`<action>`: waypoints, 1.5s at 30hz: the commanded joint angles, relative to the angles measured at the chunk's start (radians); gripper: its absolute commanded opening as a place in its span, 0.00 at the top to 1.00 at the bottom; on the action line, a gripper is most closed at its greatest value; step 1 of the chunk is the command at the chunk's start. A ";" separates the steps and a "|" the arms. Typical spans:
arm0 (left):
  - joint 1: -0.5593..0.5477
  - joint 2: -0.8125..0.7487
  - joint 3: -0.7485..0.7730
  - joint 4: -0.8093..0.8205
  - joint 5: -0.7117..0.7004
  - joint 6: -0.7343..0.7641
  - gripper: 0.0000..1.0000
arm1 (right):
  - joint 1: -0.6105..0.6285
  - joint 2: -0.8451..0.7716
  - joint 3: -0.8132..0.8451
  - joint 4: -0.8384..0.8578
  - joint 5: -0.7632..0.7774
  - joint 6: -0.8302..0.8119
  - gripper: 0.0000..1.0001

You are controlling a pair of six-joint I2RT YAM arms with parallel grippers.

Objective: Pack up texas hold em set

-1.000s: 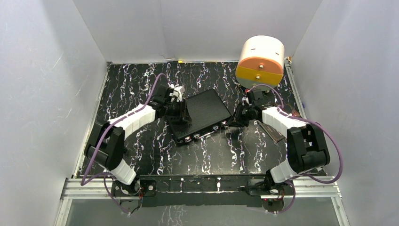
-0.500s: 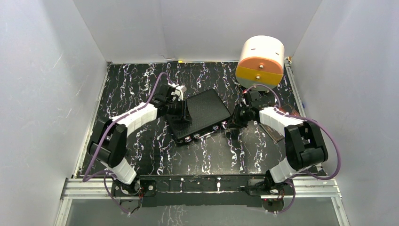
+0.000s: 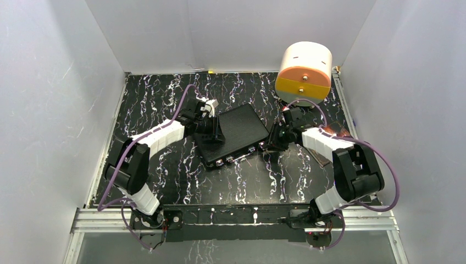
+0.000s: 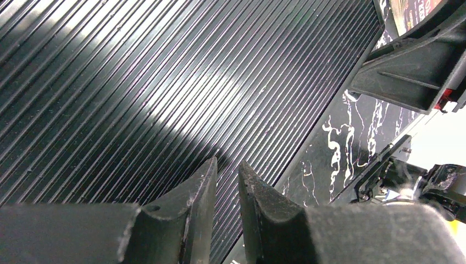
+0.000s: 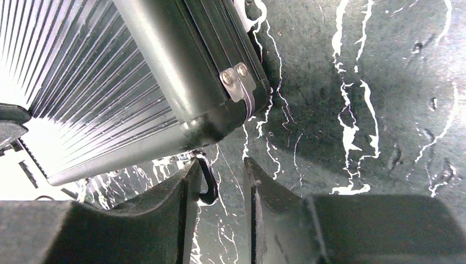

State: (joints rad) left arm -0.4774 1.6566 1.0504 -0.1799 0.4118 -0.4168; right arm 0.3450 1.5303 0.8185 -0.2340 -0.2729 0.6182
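Observation:
The black ribbed briefcase (image 3: 236, 127) lies closed and slanted mid-table, its silver latches (image 3: 237, 157) on the near side. My left gripper (image 3: 217, 135) rests over the lid's left part; in the left wrist view (image 4: 227, 168) the jaws stand almost together with nothing between them, over the ribbed lid (image 4: 137, 82). My right gripper (image 3: 268, 144) is at the case's right near corner (image 5: 242, 104), low over the table; in the right wrist view (image 5: 222, 170) the jaws are slightly apart, with a black loop (image 5: 207, 184) against the left finger. Chips, cards, dice and yellow disc are out of view.
A white-and-orange cylindrical drawer box (image 3: 305, 69) stands at the back right. A brown book (image 3: 336, 132) lies partly under the right arm by the right edge. White walls close in the black marbled table (image 3: 165, 99) on three sides.
My right gripper has opened wider at the case's right corner. My left gripper has barely shifted on the lid. The case has not moved.

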 commanded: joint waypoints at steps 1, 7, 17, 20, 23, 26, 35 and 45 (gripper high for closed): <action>-0.013 0.080 -0.065 -0.171 -0.082 0.032 0.78 | 0.001 -0.088 0.010 -0.013 0.103 -0.020 0.57; -0.014 0.088 -0.067 -0.168 -0.077 0.036 0.78 | 0.001 -0.168 0.077 -0.091 0.115 -0.047 0.57; -0.015 0.097 -0.062 -0.165 -0.068 0.036 0.78 | 0.003 -0.069 0.057 -0.099 0.013 -0.079 0.77; -0.014 0.100 -0.064 -0.164 -0.067 0.036 0.78 | 0.003 -0.046 0.055 -0.083 -0.005 -0.081 0.79; -0.014 0.099 -0.066 -0.164 -0.067 0.036 0.78 | 0.003 -0.036 0.049 -0.076 -0.006 -0.078 0.82; -0.015 0.099 -0.069 -0.164 -0.068 0.036 0.79 | 0.003 -0.045 0.040 -0.072 0.006 -0.075 0.88; -0.015 0.112 -0.067 -0.162 -0.064 0.036 0.79 | 0.006 0.008 -0.018 -0.080 0.012 -0.092 1.00; -0.015 0.119 -0.061 -0.162 -0.061 0.041 0.81 | 0.007 0.018 -0.017 0.055 0.035 -0.079 1.00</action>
State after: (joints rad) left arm -0.4774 1.6840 1.0546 -0.1379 0.4477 -0.4164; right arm 0.3485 1.5723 0.7818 -0.2733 -0.2569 0.5453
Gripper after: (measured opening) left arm 0.194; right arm 0.011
